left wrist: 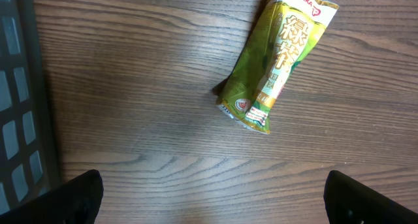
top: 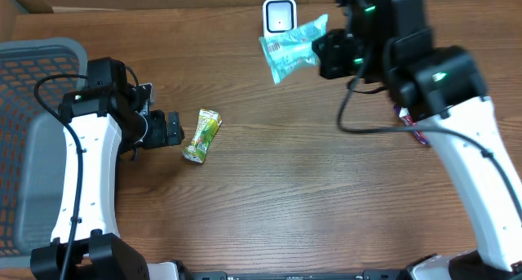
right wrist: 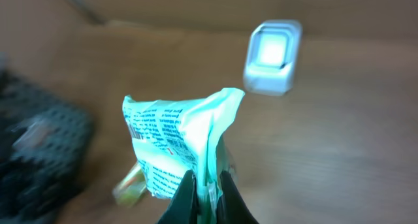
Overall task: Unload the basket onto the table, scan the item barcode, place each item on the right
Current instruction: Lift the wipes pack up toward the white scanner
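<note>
A mint-green snack packet (top: pixel 292 50) hangs in the air just in front of the white barcode scanner (top: pixel 279 15) at the back of the table. My right gripper (top: pixel 330 53) is shut on its seam; in the right wrist view the packet (right wrist: pixel 176 145) rises from between the gripper (right wrist: pixel 207 188) fingers, with the scanner (right wrist: pixel 273 59) beyond it to the right. A green tea pouch (top: pixel 202 135) lies flat on the wood. My left gripper (top: pixel 175 129) stands open just left of it, the pouch (left wrist: pixel 277 61) ahead of the fingertips (left wrist: pixel 78 194) in the left wrist view.
A grey mesh basket (top: pixel 37 108) sits at the left edge, its rim (left wrist: pixel 19 93) seen beside the left gripper. A small pink and purple item (top: pixel 414 131) lies partly hidden under the right arm. Cardboard walls line the table's back.
</note>
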Robot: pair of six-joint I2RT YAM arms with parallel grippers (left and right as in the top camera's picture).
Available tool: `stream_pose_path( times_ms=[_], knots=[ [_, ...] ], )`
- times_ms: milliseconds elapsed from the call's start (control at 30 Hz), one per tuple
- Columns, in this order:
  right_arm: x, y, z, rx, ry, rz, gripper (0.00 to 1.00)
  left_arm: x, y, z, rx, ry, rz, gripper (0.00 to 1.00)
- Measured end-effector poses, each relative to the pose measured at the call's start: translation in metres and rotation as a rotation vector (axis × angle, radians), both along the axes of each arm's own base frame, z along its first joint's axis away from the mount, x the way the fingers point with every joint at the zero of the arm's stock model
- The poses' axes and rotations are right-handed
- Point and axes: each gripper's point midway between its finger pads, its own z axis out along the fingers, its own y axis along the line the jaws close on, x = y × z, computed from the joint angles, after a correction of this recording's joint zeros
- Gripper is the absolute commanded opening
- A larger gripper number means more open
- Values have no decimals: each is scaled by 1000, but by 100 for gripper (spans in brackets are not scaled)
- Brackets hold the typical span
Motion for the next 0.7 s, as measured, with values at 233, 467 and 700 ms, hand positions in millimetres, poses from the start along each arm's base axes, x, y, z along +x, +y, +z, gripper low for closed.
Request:
stream_pose_path(
  times_ms=[233, 467, 700],
  knots=[
    [39, 22, -4, -285, -246, -148, 4, 0, 0, 0, 0, 0, 0, 99],
    [102, 35, -43, -649, -416, -162, 4, 0, 0, 0, 0, 0, 0, 100],
    [140, 51, -67, -897, -535, -23, 4, 0, 0, 0, 0, 0, 0, 99]
  ],
)
